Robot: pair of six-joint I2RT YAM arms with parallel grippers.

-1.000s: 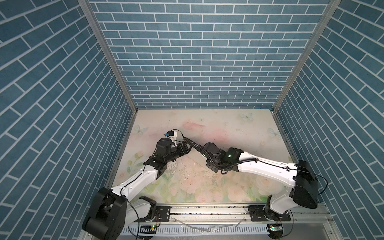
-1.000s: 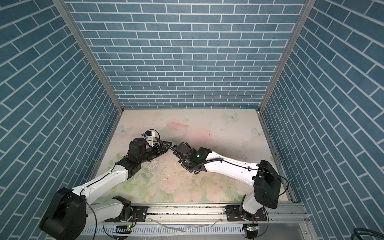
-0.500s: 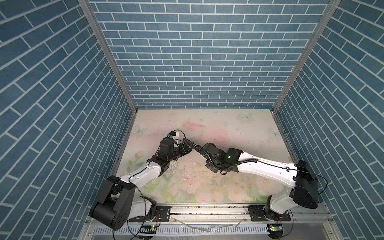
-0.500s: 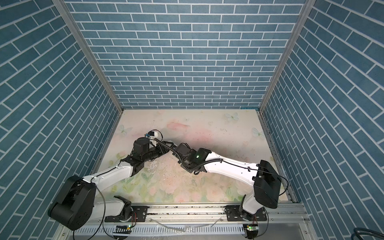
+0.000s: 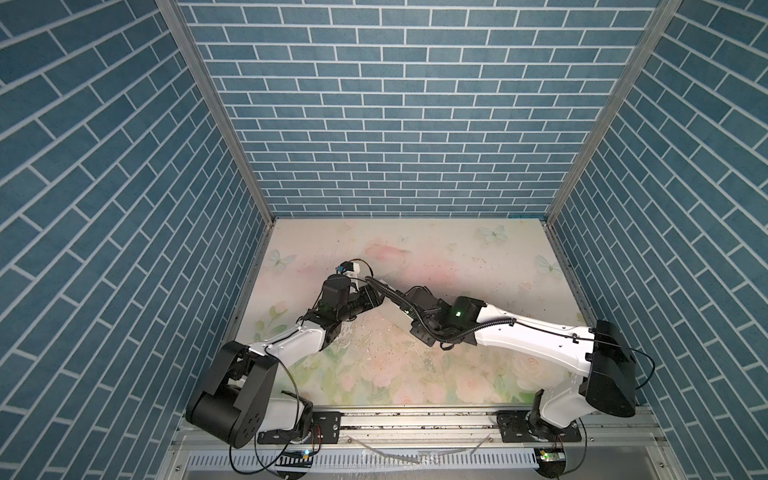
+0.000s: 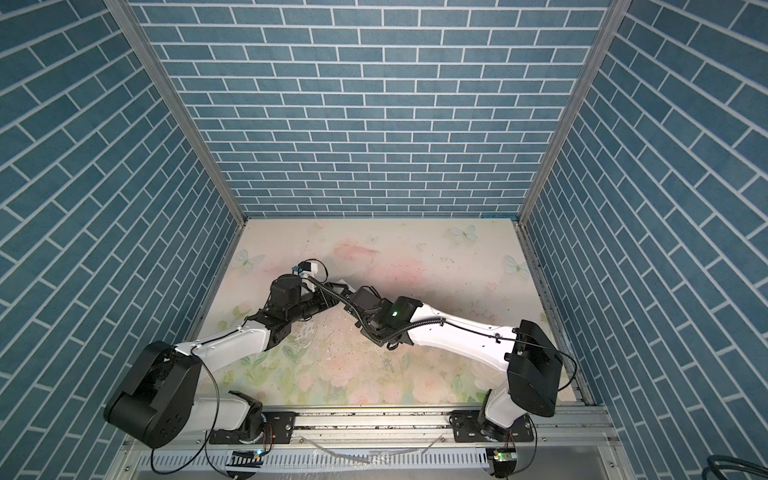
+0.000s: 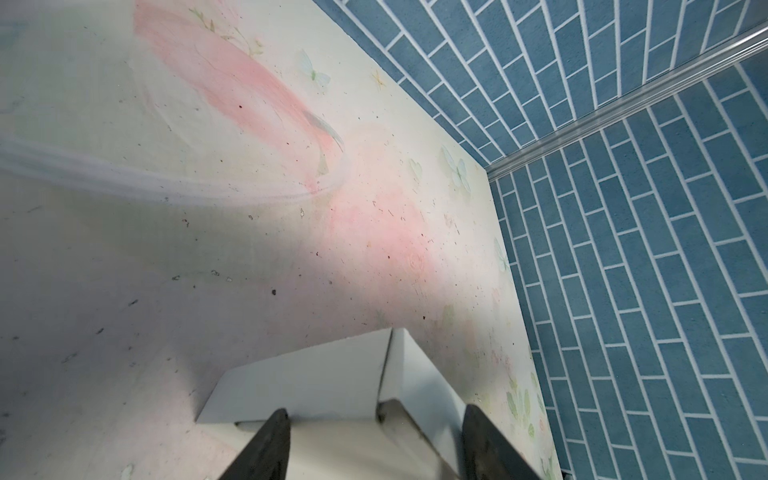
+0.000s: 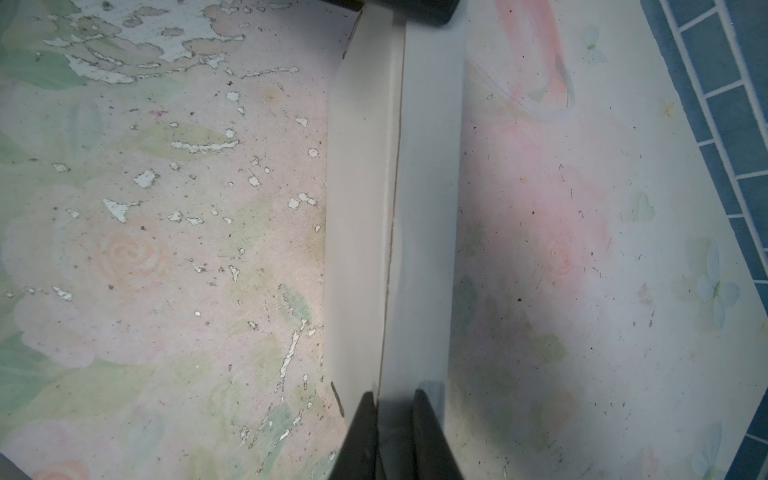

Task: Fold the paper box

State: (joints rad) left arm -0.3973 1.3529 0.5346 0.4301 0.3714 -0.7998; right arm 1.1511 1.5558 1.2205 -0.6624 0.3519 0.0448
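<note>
The white paper box (image 8: 428, 199) lies on the floral table between my two arms. In both top views the arms hide most of it, leaving a pale patch (image 5: 392, 319) and a white corner (image 6: 343, 285). In the left wrist view one corner of the box (image 7: 316, 378) sits between the fingers of my left gripper (image 7: 376, 419), which stand wide apart on either side of it. My right gripper (image 8: 395, 401) is nearly closed, pinching an upright wall of the box at the opposite end. In a top view the left gripper (image 5: 379, 296) and the right gripper (image 5: 405, 304) meet near the table's middle left.
Blue brick walls (image 5: 407, 124) close in the table at the back and on both sides. The floral table top (image 5: 478, 266) has worn, flaking patches (image 8: 124, 50) near the box. A metal rail (image 5: 415, 419) carries both arm bases along the front edge.
My left arm's base and upper link have swung round while its gripper stayed at the box, and its jaws have narrowed. The right arm has not moved.
</note>
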